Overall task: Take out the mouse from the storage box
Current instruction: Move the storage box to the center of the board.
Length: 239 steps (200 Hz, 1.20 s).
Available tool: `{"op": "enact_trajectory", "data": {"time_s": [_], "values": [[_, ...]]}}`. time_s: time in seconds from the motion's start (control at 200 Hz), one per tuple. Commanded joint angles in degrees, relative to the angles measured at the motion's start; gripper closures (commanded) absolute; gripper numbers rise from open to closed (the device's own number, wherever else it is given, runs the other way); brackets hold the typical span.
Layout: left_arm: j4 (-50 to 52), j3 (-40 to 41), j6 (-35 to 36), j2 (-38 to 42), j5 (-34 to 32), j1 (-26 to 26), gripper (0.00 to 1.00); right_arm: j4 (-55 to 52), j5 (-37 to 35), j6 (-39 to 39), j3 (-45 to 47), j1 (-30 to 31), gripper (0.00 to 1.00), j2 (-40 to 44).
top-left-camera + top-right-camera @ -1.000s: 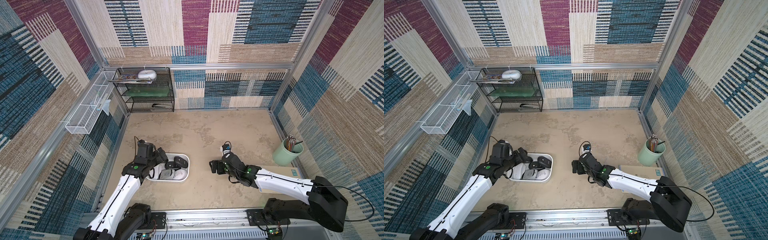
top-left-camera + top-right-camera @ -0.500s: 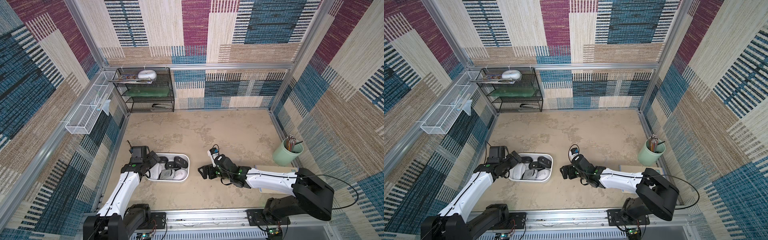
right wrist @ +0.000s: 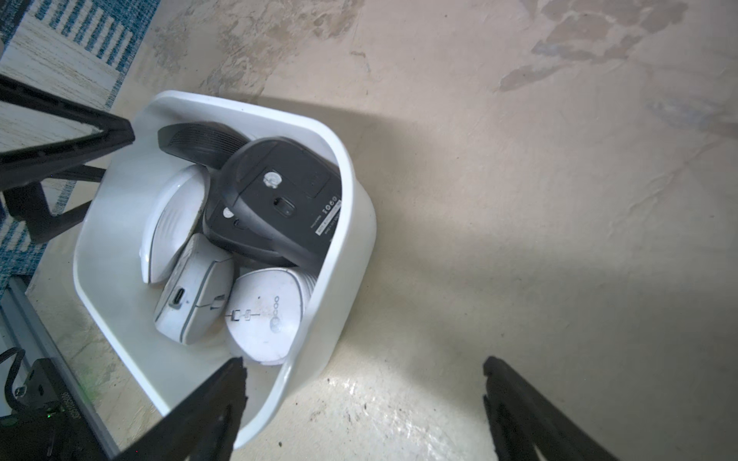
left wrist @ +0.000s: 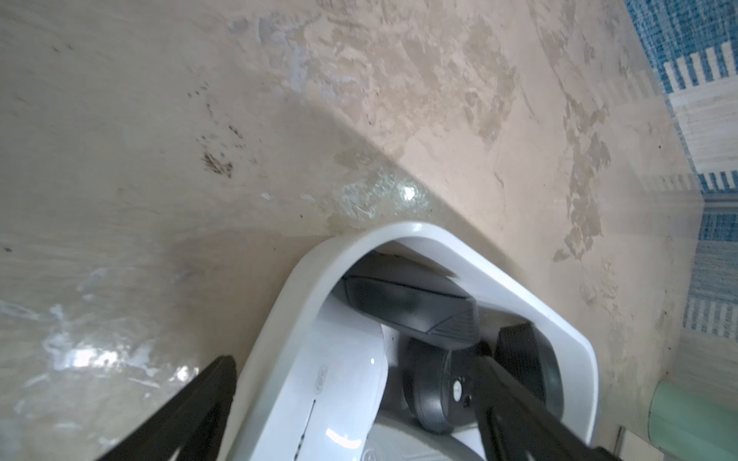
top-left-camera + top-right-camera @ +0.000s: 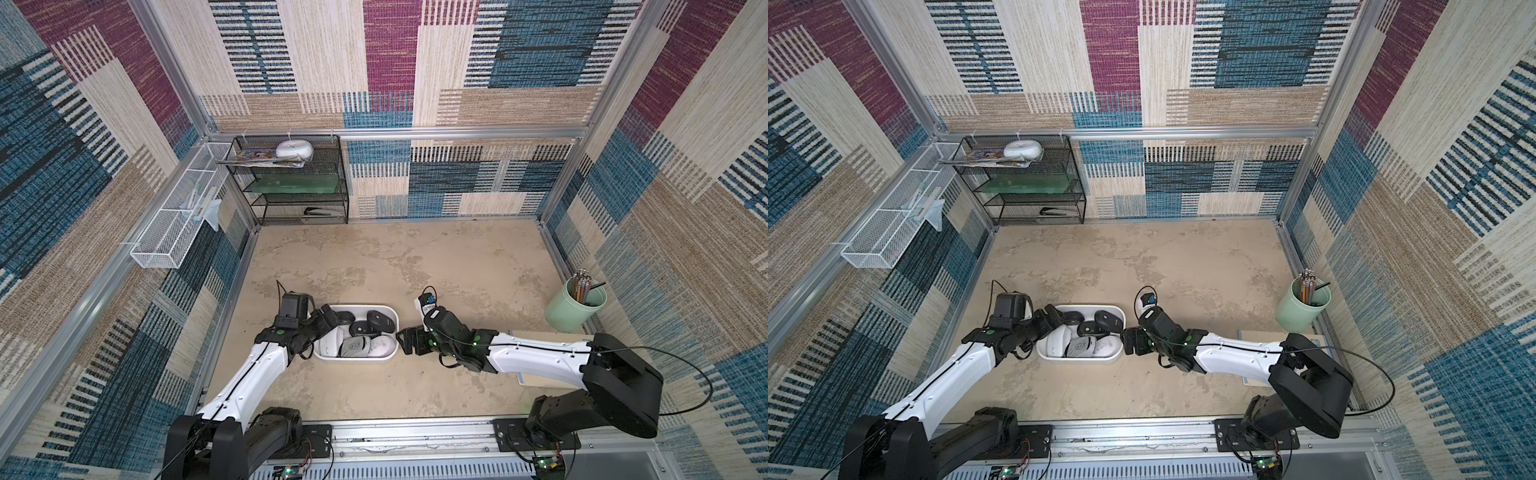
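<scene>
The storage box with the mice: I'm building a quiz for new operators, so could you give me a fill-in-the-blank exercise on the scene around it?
The shallow white plastic storage box holds computer mice in two colours: white and ____.
The left gripper and the right gripper sit at opposite ends of it, both with jaws ____.
The rounded white object lies on the ____ shelf of the black mesh rack.
Missing words: black; open; top.
</scene>
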<state>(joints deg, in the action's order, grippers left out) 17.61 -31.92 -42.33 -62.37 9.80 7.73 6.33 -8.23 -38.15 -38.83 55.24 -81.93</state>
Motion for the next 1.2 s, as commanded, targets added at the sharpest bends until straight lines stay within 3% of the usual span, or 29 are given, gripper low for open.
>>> {"op": "enact_trajectory", "data": {"time_s": [0.0,0.265,0.641,1.192], "values": [[-2.13,0.19,-2.0,0.71,1.18,3.55,0.05,-0.61,-1.12,-0.79,0.14,-0.37,0.04,0.64],[-4.88,-0.78,-4.41,-0.75,-0.83,12.37,0.05,0.2,1.19,-1.66,-0.19,-1.76,0.05,0.51],[-9.42,-7.27,-5.4,-10.79,-1.45,21.79,0.05,-2.45,1.19,-4.18,1.94,-6.95,0.08,2.53],[-11.99,-21.36,-4.57,-27.78,1.44,26.46,0.05,-3.37,2.28,-1.12,2.11,-16.19,0.08,2.43]]}}
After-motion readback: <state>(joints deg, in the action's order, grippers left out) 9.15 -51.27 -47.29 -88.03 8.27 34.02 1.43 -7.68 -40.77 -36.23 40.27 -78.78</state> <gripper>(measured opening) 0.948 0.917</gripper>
